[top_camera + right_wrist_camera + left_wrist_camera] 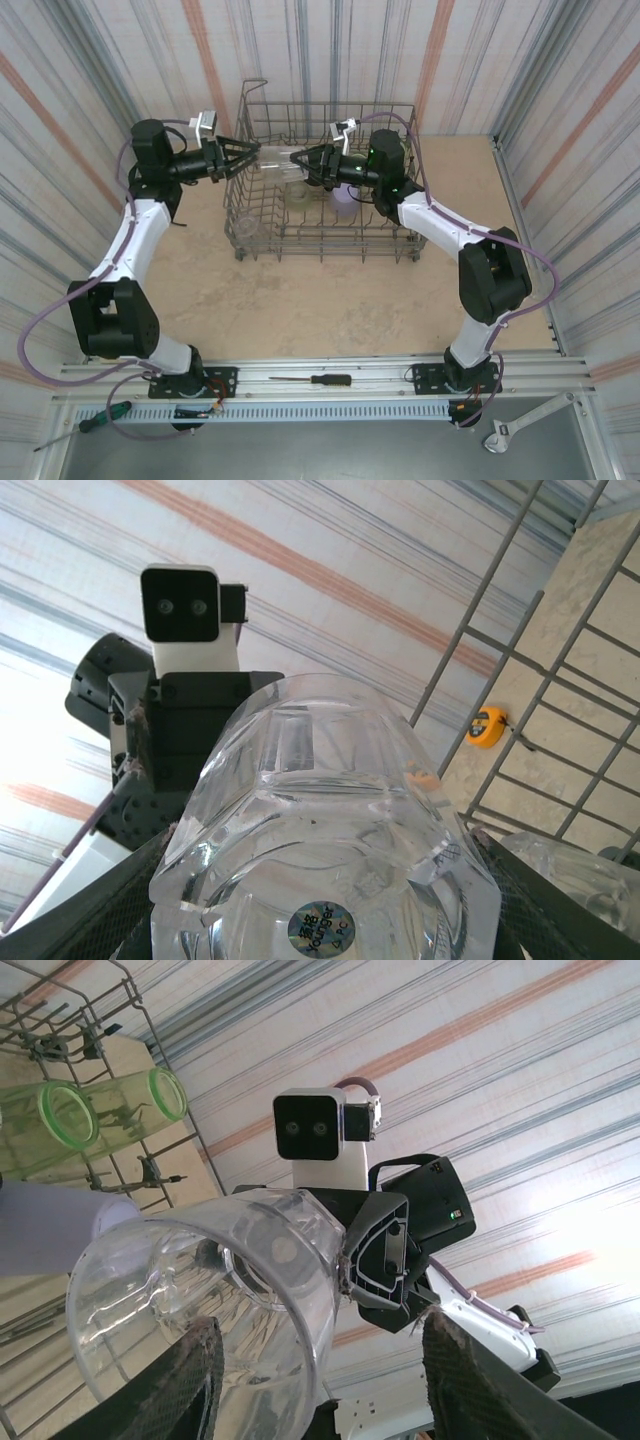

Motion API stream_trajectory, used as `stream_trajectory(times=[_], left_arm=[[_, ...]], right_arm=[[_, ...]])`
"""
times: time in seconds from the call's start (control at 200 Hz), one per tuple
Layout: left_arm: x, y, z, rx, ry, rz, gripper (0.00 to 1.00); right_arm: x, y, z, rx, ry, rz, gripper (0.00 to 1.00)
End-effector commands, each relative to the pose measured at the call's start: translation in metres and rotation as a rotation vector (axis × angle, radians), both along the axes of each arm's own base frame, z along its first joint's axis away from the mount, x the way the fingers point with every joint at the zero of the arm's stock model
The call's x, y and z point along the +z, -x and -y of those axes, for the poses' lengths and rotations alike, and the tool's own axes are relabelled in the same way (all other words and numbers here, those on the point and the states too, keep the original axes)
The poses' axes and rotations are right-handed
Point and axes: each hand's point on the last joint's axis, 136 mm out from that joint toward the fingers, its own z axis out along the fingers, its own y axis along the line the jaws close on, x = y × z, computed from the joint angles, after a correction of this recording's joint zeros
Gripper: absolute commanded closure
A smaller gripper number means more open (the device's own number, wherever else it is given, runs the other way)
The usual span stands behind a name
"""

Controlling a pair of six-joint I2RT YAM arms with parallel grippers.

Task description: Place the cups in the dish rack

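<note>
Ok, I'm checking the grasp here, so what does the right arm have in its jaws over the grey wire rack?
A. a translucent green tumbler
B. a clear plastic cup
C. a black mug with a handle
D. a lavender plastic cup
B: the right wrist view shows the clear plastic cup base-first between the jaws of the right gripper, above the grey wire dish rack.

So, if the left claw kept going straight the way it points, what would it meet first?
The clear cup, whose mouth sits between the spread fingers of the left claw. Right behind it is the right claw, gripping the cup's base. Depth is hard to judge, but the cup looks first.
</note>
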Motion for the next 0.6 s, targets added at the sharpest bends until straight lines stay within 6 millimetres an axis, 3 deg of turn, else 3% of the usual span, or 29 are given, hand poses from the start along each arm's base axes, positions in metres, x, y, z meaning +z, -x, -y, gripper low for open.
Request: stream_trajectory(times=[0.0, 0.311, 0.596], left_arm=[[0.019, 0.012, -0.006, 0.014, -0.017, 0.076, 0.44], [0.023, 0.014, -0.023, 0.086, -0.042, 0.093, 0.43], [0.025, 0.011, -0.052, 0.217, -0.074, 0.098, 0.41]], right_arm=[[0.035, -0.002, 0.007, -0.030, -0.021, 0.107, 1.00], [0.024, -0.014, 0.010, -0.078, 0.044, 0.102, 1.00], [0.010, -0.024, 0.010, -0.126, 0.144, 0.101, 1.00]])
